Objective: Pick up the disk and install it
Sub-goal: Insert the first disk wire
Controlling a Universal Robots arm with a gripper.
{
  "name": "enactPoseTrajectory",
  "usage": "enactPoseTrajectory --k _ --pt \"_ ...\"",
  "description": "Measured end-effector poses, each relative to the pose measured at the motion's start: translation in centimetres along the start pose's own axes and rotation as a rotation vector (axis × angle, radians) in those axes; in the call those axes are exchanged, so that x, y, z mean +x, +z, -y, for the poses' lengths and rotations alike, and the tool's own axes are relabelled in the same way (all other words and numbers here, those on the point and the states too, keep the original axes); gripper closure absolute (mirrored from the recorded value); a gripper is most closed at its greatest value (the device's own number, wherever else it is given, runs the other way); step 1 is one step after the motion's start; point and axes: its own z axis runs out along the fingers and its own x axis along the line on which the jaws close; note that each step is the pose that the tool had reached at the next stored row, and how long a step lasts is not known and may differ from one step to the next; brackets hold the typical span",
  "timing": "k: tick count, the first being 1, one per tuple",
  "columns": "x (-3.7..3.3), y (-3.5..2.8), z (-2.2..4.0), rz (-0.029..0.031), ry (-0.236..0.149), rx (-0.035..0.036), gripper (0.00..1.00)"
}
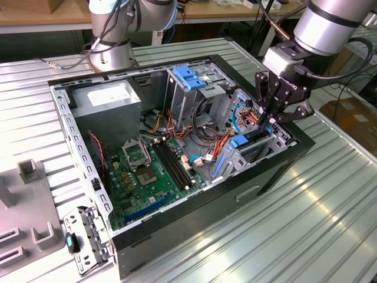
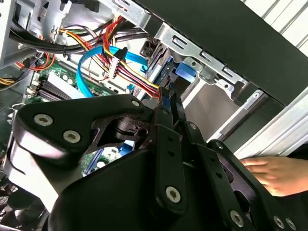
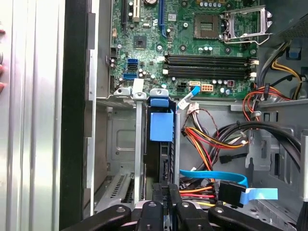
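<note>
Exterior view: my gripper [image 1: 272, 118] sits at the right of the frame, reaching down into the open computer case [image 1: 177, 224] at its right-hand end, just over the drive bay. My fingers are drawn close together and clamped on the disk [image 1: 254, 141], which stands on edge in the bay slot with its blue tab showing in the centre-right of the picture. In the first wrist view the disk [image 3: 161, 144] runs up the middle of the frame between the grey metal bay walls, blue tab at its far end, and my black fingers [image 3: 169, 199] pinch its near edge at the bottom centre, touching it on both sides. In the second wrist view my fingertips [image 2: 167, 108] meet on a thin blue-edged strip of the disk [image 2: 164, 77] in the upper middle, with a blue flat cable [image 2: 91, 62] and a bundle of red and yellow wires [image 2: 125, 67] just beside them to the left. A person's hand [image 2: 274, 173] lies at the lower right of that frame, outside the case wall. The green motherboard [image 1: 147, 171] fills the case floor in the centre-left of the exterior picture, the tall grey cage with its blue latch [image 1: 189, 79] stands at upper centre, and the whole case rests on a ribbed metal table [image 1: 318, 224]. A second arm's base [image 1: 112, 53] stands at the top left, and a grey fixture [image 1: 29, 224] lies at the lower left.
</note>
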Motion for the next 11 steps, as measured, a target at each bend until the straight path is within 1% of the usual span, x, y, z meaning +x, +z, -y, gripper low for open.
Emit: enactPoseTrajectory --k 3,8,11 --pt "-0.07 0.06 -0.02 0.0000 0.001 0.0000 0.83" --pt "-0.19 0.10 -0.03 0.0001 0.017 -0.0001 0.83" --pt "-0.17 0.19 -0.07 0.0003 0.016 -0.0001 0.83"
